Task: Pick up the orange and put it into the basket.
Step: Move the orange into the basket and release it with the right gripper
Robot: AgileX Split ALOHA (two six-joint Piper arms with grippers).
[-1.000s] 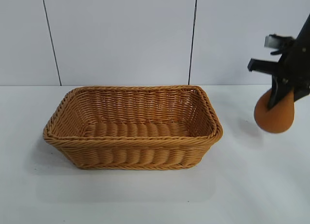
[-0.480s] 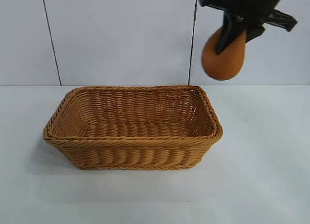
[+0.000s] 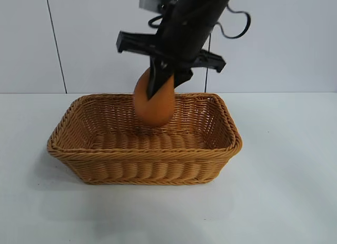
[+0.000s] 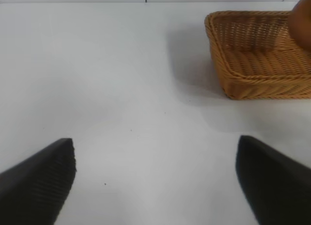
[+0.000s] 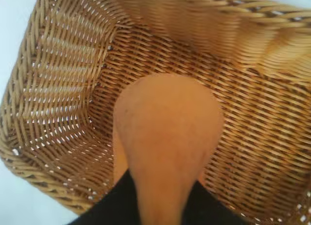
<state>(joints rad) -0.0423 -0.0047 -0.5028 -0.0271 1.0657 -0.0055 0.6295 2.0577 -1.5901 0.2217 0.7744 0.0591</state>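
The orange (image 3: 155, 104) is clamped by its neck in the right hand (image 3: 161, 84) and has been carried from beside the basket (image 3: 68, 145) to above its middle, hanging just below the fingers and not yet on the woven floor. Only lowering and release appear to be left. The left hand (image 4: 155, 179) is parked over the table (image 3: 284, 202), spread wide and empty.

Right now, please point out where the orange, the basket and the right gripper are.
orange (image 3: 155, 108): exterior view, its rounded lower body.
basket (image 3: 142, 153): exterior view, near braided rim.
right gripper (image 3: 159, 81): exterior view, between the fingertips clamping the orange's top.
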